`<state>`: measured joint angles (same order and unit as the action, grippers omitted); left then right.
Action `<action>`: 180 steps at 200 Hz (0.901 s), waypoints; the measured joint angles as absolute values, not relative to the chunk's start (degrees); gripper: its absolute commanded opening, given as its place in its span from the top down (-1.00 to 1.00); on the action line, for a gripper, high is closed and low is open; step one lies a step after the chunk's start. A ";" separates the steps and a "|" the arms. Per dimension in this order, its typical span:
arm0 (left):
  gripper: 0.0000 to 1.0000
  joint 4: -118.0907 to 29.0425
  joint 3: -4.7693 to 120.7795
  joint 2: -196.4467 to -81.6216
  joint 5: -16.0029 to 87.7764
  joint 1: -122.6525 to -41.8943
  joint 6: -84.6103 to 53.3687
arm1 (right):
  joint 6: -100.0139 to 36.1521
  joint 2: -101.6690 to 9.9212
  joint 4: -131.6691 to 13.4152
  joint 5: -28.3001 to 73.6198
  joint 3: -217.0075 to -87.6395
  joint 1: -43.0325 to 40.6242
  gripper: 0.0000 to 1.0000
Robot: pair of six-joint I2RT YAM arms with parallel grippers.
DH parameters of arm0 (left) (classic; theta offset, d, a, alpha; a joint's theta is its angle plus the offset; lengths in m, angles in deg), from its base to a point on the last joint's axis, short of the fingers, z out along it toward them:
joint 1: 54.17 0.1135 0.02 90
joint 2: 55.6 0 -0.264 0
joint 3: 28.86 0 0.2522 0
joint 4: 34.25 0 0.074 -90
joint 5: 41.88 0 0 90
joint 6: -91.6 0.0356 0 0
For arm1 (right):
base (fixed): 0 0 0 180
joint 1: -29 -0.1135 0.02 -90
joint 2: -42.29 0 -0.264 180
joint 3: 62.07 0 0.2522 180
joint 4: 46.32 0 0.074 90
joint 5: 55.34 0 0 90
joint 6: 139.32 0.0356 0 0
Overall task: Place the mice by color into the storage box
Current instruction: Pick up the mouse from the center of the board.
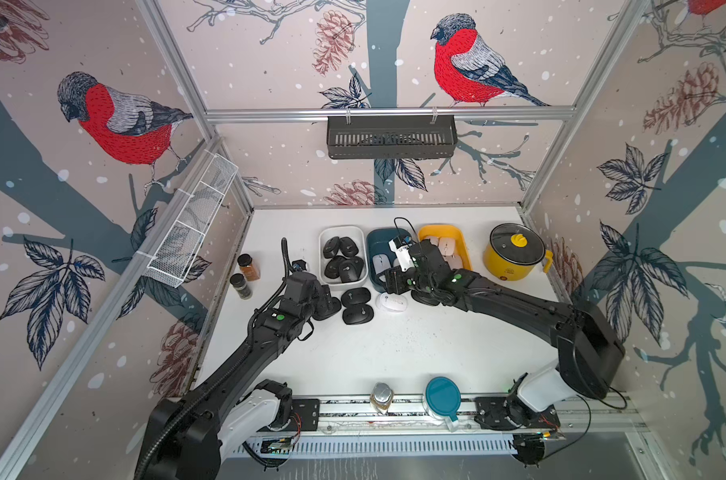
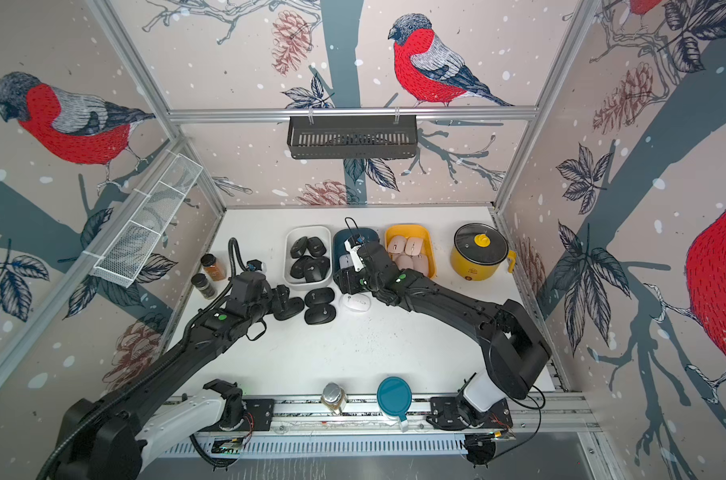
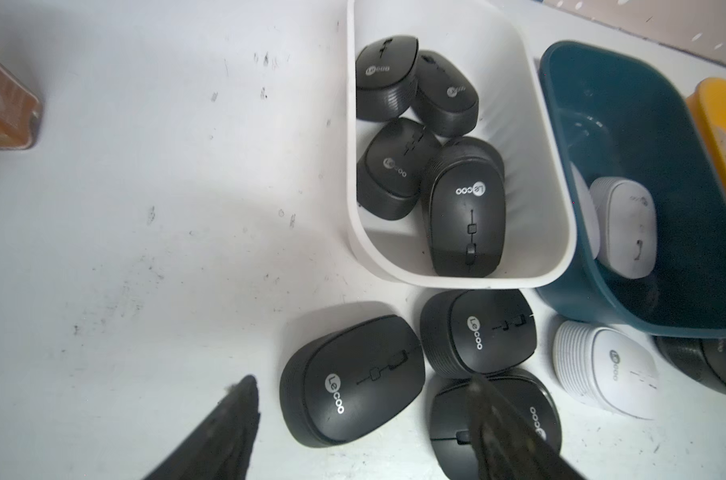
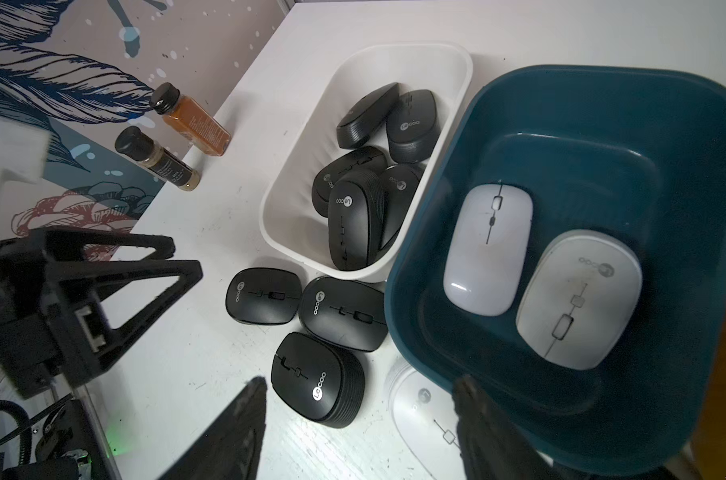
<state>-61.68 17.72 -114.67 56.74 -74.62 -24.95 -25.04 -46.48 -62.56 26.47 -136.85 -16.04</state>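
Three storage boxes stand in a row: a white box (image 1: 324,266) with several black mice (image 3: 467,208), a teal box (image 1: 374,241) with two white mice (image 4: 488,249), and a yellow box (image 1: 463,239) with pink mice (image 2: 407,249). In front of them, four black mice and one white mouse (image 1: 391,302) lie loose on the table. My left gripper (image 3: 363,386) is open and hovers over one loose black mouse (image 3: 353,382). My right gripper (image 4: 361,390) hangs open and empty by the teal box's front edge, above the white mouse (image 4: 423,407).
Two spice bottles (image 1: 249,266) (image 1: 240,286) stand at the left edge. A yellow pot (image 1: 513,253) is at the back right. A glass jar (image 1: 381,397) and a teal-lidded container (image 1: 442,397) sit on the front rail. A wire basket (image 1: 191,224) hangs on the left wall.
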 measured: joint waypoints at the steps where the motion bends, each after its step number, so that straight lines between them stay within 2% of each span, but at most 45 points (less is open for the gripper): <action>1: -0.52 -61.66 17.72 -114.91 56.74 -74.62 -24.95 | -25.04 -46.48 -62.56 26.39 -136.82 -16.04 -0.43; 84: -0.51 -60.10 18.81 -126.43 55.69 -74.62 -24.88 | -23.99 -45.08 -60.15 22.04 -133.83 -13.66 -0.43; 180: -0.55 -56.98 19.84 -132.49 54.05 -74.51 -23.81 | -23.84 -45.08 -59.39 18.50 -132.17 -12.19 -0.42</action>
